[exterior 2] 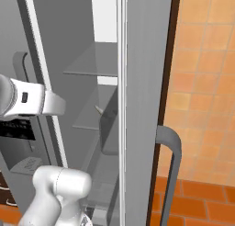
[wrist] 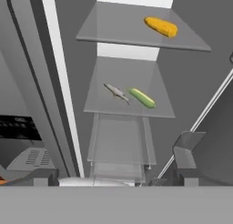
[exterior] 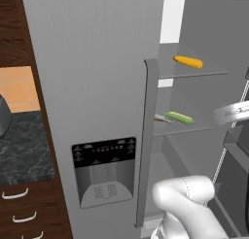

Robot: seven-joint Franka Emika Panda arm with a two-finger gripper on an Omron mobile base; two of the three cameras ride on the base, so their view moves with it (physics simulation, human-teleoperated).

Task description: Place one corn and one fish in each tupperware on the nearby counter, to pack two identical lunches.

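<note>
Inside the open grey fridge, the plain yellow-orange corn cob (wrist: 161,27) lies on the upper glass shelf (wrist: 113,32) toward two o'clock. The green-husked yellow corn cob (wrist: 142,97) and the slender pale silvery fish (wrist: 116,93) lie just beside each other on the middle glass shelf (wrist: 109,77). The claw stands wide and empty. The cobs look light, stiff and rounded, best pinched across the middle; the fish looks thin and probably slippery.

Arm (exterior: 187,204): glossy white, rounded tube-like casings, bulbous at the joints. Thin dashed seam line across the upper casing in the left base view. Wrist section (exterior 2: 27,101) in the right base view: white band with a small dark rectangular mark, grey shading at its end.
</note>
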